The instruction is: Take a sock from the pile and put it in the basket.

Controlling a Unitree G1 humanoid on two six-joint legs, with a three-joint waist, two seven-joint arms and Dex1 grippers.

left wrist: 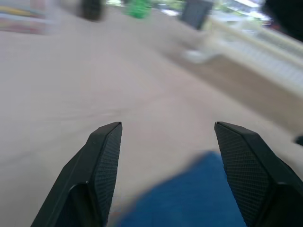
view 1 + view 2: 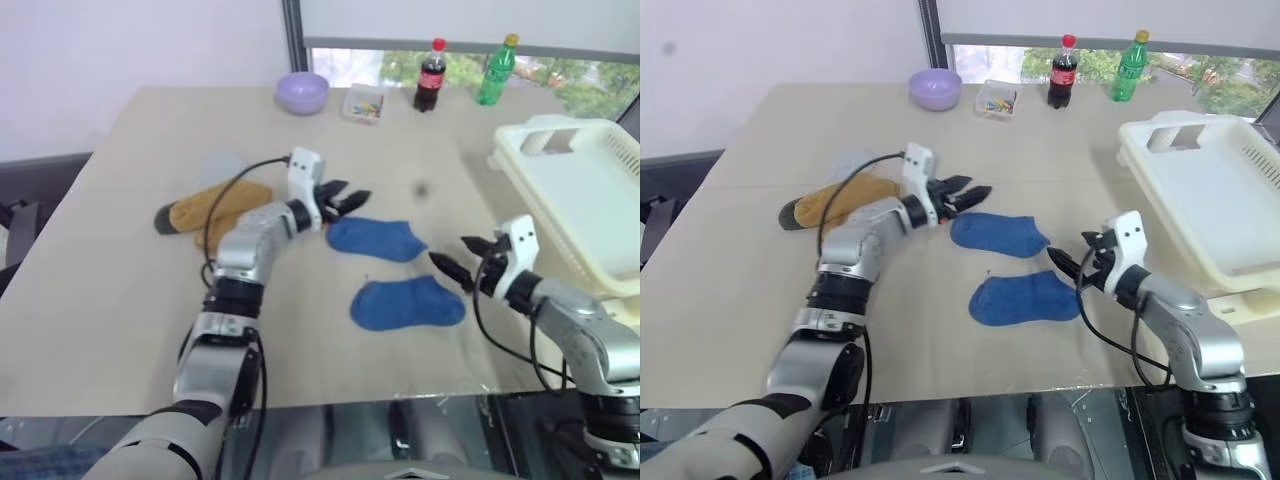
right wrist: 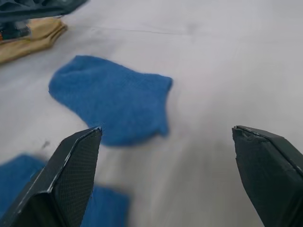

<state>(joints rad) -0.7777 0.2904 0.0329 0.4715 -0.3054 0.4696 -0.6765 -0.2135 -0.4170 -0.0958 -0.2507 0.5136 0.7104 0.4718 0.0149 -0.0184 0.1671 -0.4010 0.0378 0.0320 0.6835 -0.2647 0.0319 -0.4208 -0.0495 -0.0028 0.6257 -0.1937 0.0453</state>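
On the beige table (image 2: pixel 120 300), my left gripper (image 2: pixel 342 200) hovers with fingers spread and empty beside mustard socks (image 2: pixel 205 212). Two royal blue socks (image 2: pixel 375 240) lie between it and my right gripper (image 2: pixel 455 257), also wide apart, empty. Farthest right, the white slotted basket (image 2: pixel 590 200), contents hidden.

A beige table (image 2: pixel 120 300) meets a white wall (image 2: pixel 120 50) (window (image 2: pixel 560 70) beyond).

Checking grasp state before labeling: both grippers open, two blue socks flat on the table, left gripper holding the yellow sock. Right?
Not quite. The left gripper is open and holds nothing; the yellow sock lies on the table beside that arm, as the left eye view shows. The rest stands.
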